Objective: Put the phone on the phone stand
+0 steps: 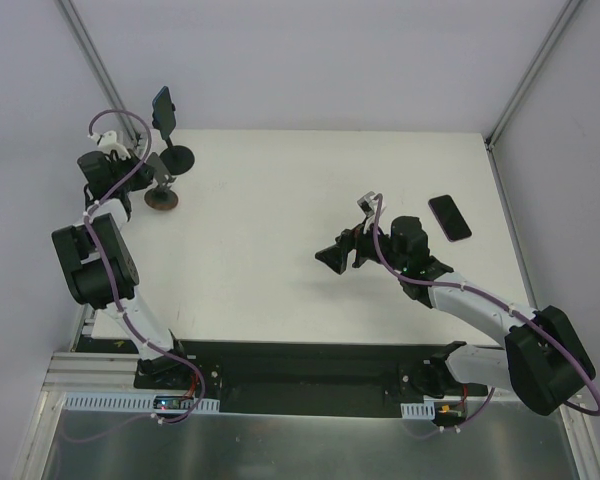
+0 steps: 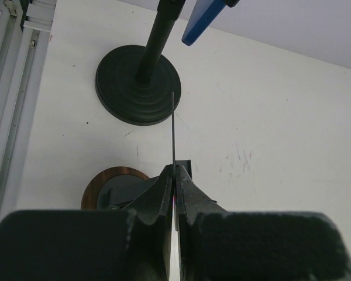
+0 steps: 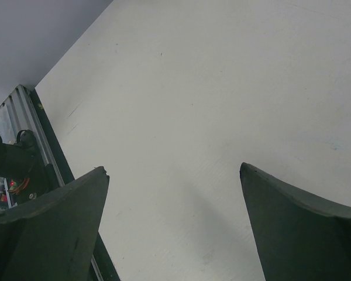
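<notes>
The right gripper [image 3: 172, 170] hangs spread wide over the table [image 1: 280, 200], holding nothing. The left gripper [image 2: 174, 175] has its fingers pressed together above the brown-based stand [image 2: 114, 178]. Beyond, the phone [image 1: 162, 107] sits atop the phone stand [image 2: 126, 88], long axis roughly upright, bluish edge toward the left gripper.

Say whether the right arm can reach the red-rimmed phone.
Probably yes: the red-rimmed phone lies flat close beside that arm, nothing between; the right gripper, jaws open, merely points away.
</notes>
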`<state>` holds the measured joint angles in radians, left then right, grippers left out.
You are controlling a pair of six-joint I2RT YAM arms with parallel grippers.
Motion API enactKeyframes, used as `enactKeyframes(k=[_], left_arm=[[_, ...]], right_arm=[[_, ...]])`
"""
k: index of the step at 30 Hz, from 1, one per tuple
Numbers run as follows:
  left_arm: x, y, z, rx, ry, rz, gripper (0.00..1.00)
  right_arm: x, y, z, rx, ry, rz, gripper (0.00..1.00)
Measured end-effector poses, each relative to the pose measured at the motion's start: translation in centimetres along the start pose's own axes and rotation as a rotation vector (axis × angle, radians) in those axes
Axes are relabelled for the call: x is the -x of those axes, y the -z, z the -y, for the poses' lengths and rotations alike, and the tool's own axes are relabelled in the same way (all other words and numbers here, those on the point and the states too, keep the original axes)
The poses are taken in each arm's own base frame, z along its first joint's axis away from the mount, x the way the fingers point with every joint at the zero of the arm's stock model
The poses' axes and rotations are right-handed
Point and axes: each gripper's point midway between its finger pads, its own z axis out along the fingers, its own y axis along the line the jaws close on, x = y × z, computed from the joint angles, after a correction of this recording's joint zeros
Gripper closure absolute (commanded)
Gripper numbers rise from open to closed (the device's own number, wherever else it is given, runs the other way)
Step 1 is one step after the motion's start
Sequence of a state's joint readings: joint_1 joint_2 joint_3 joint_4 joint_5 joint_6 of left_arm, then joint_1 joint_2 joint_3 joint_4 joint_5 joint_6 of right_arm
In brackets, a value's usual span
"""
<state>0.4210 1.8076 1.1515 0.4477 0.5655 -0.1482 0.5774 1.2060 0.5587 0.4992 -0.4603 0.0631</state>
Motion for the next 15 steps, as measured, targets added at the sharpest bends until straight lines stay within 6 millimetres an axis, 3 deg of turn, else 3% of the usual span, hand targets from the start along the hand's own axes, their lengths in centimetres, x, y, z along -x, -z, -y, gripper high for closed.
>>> enactKeyframes(k=[7,11,15], left_arm=[[-0.5,-0.1,0.0,-0.007,0.094,0.059,1.00],[-1.0,0.0,-0.1,0.000,0.114,0.073,0.66],[-3.6,0.4,-0.5,0.025,0.184,0.026,0.47]], right_arm=[[0.1,0.0,0.0,0.002,0.001,0.005,0.04],[0.2,0.0,-0.1,0.004,0.001,0.010,0.04],[0.3,0.0,-0.2,0.009,0.001,0.015,0.04]])
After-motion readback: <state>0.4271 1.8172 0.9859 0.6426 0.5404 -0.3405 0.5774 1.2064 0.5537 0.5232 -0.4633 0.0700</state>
